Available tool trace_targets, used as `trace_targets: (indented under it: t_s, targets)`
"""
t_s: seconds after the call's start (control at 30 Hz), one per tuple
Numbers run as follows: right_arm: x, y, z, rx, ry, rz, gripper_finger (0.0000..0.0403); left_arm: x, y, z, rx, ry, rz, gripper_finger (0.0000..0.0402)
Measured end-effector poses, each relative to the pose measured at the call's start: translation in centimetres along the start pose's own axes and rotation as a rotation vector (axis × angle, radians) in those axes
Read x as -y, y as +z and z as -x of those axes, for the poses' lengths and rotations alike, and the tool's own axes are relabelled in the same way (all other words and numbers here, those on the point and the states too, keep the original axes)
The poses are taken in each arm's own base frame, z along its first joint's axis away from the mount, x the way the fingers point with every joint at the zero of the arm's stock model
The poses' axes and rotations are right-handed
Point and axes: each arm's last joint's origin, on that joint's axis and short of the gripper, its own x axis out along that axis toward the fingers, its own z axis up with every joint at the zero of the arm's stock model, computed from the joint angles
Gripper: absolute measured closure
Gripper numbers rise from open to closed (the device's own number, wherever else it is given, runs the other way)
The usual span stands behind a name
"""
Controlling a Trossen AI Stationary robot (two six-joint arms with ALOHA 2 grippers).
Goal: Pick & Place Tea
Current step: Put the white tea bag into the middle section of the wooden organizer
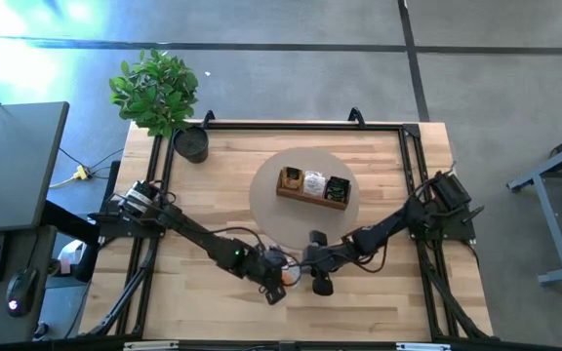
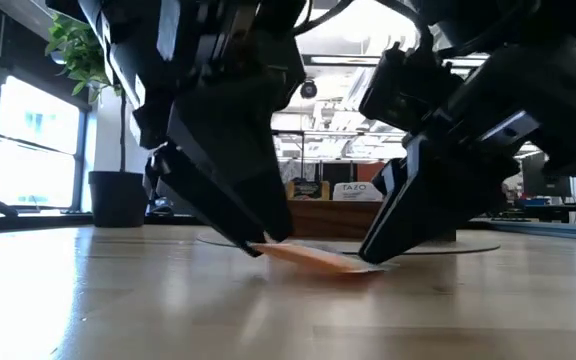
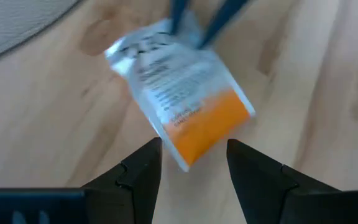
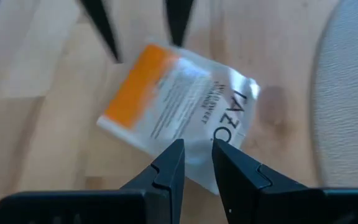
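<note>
Pinching white-and-orange tea packet (image 4: 178,112) by right fingers (image 4: 166,171) | left fingers (image 3: 138,171) open astride its orange end | risk: thin corner hold, packet slips onto surface (image 1: 213,190)

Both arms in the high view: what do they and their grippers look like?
The left arm and right arm are dark, jointed, with loose black cables. A small green light shows near the left wrist. Each gripper, left gripper and right gripper, has two black, wedge-shaped fingers.

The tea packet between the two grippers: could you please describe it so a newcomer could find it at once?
On the wooden table, look at the near edge, where both arms meet. There the white-and-orange packet lies between the left gripper and right gripper, apart from the tray.
</note>
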Motion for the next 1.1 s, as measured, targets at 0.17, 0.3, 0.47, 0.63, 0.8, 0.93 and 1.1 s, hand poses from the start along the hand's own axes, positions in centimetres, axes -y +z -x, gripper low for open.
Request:
trace_targets:
  t_s: [0.17,0.3,0.47,0.63,0.8,0.93,1.1]
  targets:
    - [0.2,0.4,0.6,0.007,-0.009,0.074,0.0320,0.4,0.2,0.0,0.015,-0.048,-0.015,0.0222]
    - [0.0,1.1,1.4,0.031,0.002,0.072,0.0320,0.4,0.3,0.0,0.038,-0.039,-0.020,0.0222]
    - [-0.5,1.2,1.9,0.028,0.025,0.079,0.0320,0.3,0.3,0.0,0.041,-0.026,-0.028,0.0222]
    - [-0.9,1.6,2.9,0.036,0.054,0.031,0.0320,0.0,0.6,-0.1,0.053,-0.008,-0.024,0.0222]
    - [-0.5,1.4,3.6,-0.034,0.013,-0.021,0.0320,0.1,1.1,-0.1,0.022,-0.082,-0.132,0.0222]
    - [0.2,1.0,3.6,-0.087,-0.029,-0.024,0.0320,0.6,1.5,-0.1,0.007,-0.180,-0.148,0.0222]
    - [1.1,1.4,3.5,-0.071,-0.054,-0.028,0.0320,0.1,2.2,-0.2,0.046,-0.155,-0.184,0.0222]
